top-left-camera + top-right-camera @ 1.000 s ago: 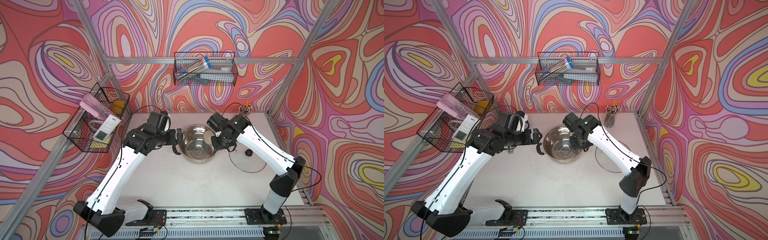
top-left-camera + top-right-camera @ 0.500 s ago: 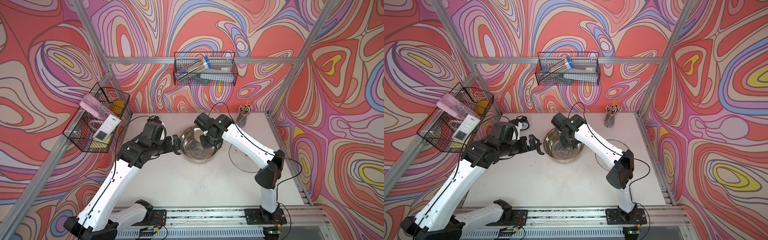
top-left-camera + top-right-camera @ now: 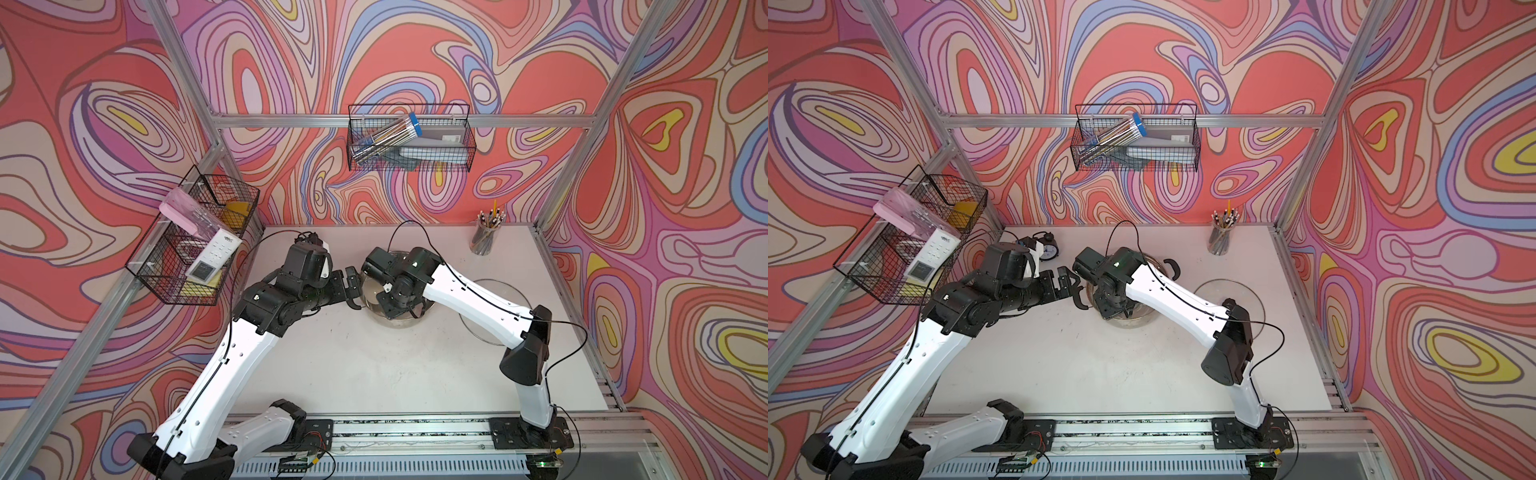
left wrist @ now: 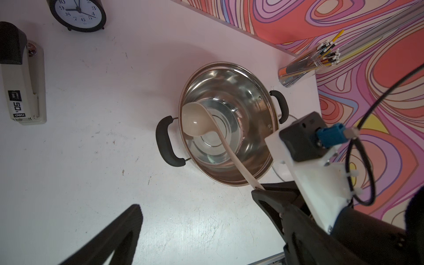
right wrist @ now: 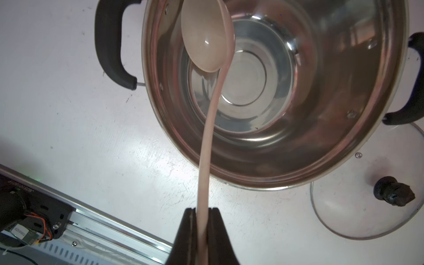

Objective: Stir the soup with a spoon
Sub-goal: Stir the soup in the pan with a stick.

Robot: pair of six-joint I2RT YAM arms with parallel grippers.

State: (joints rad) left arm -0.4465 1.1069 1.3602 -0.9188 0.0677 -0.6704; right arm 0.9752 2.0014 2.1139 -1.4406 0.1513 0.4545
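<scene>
Fingers of the right arm (image 5: 189, 229) are clamped together on the slim flat handle of the spoon (image 5: 206, 137), close to the end of the handle. From this grip the cream-white handle goes over the rim of the steel pot (image 5: 321, 160) and down into it. The round bowl of the spoon is inside the pot, next to the wall on the side of one black pot handle (image 5: 110, 46). Whether the bowl touches the bottom, I cannot tell. The pot stands upright on the white tabletop (image 4: 91, 160).

The fingers of the left arm (image 4: 124, 229) stand wide apart and hold nothing. In both top views they are just beside the pot, on the side of the left arm.

A glass lid (image 5: 344, 218) lies flat on the tabletop just beside the pot, on the side of the right arm, with its dark knob (image 5: 393, 193) pointing up. Farther out, a clear cup of pencils (image 4: 298, 73) stands near the back corner. A black clock (image 4: 78, 13) and a stapler (image 4: 23, 80) are well apart from the pot, behind the left arm.
</scene>
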